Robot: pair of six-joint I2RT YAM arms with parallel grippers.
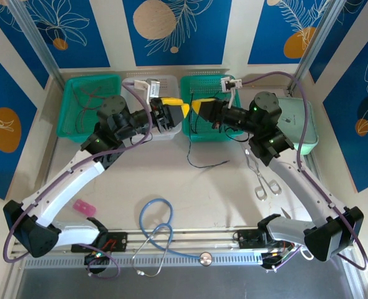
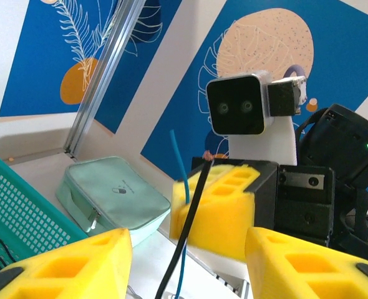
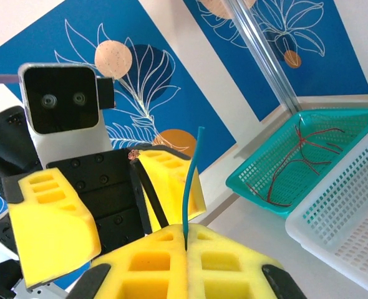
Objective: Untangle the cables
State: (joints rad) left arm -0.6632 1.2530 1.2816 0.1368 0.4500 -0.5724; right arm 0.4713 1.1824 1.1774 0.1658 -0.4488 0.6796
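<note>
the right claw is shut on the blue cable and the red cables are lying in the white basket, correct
Not quite: the basket is wrong. The right claw is shut on the blue cable, but the red cables lie in the teal basket, not the white basket beside it. The right wrist view shows this.

Yellow foam covers the left gripper [image 1: 179, 107] and right gripper [image 1: 198, 106]; a blue cable [image 3: 190, 180] and black cable [image 2: 184, 227], red wires [image 3: 296, 159] in a teal basket [image 3: 246, 180], a white basket [image 3: 340, 205], blue wall panels [image 3: 171, 81] with white leaf outlines, orange circles.
</note>
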